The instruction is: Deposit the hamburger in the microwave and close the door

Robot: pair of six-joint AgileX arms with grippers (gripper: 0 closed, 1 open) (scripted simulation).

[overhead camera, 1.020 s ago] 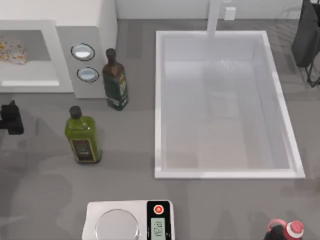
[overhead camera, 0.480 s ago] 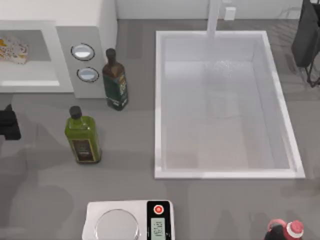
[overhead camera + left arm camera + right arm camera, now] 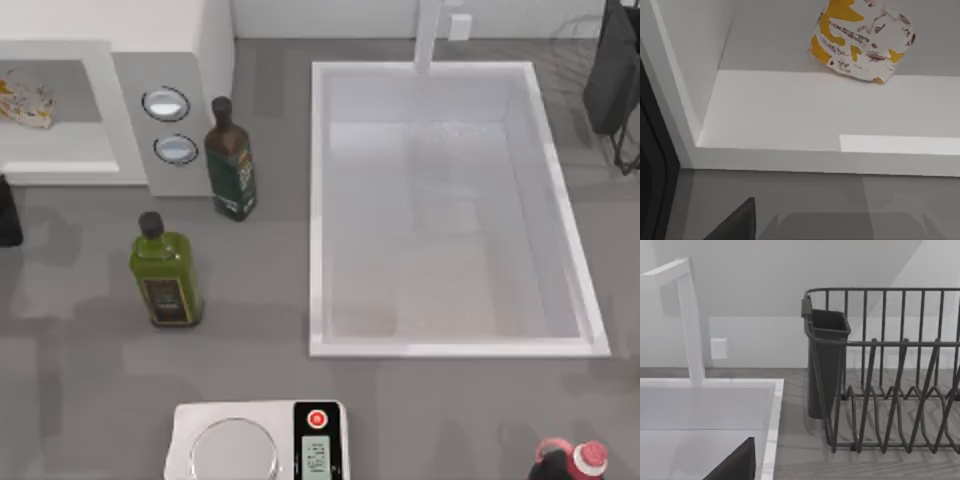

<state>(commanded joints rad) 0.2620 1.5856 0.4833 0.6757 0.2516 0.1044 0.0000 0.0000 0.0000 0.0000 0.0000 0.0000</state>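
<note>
On the grey surface (image 3: 260, 370) the largest thing is the white sink basin (image 3: 318, 220), filling the 3 o'clock half of the top view; the microwave (image 3: 190, 60) comes next, out at 10 o'clock, its two round knobs (image 3: 166, 103) facing us and its grey cavity standing open. The hamburger (image 3: 22, 103) (image 3: 862, 37) lies inside that cavity, resting on the white cavity floor with nothing touching it, so we judge the deposit step done and the closing of the door the step in hand. We cannot make out the door in these views, so we cannot say how far it stands open. Our left end effector (image 3: 6, 212) is a dark shape at the 9 o'clock edge, just in front of the microwave opening and outside it; we cannot tell how far apart its fingers are, and nothing appears held. Our right arm sits parked out of the top view, off its right side. The next move calls for our left arm to reach the door's outer face and swing it shut, without knocking the two oil bottles (image 3: 165, 270) close by.
</note>
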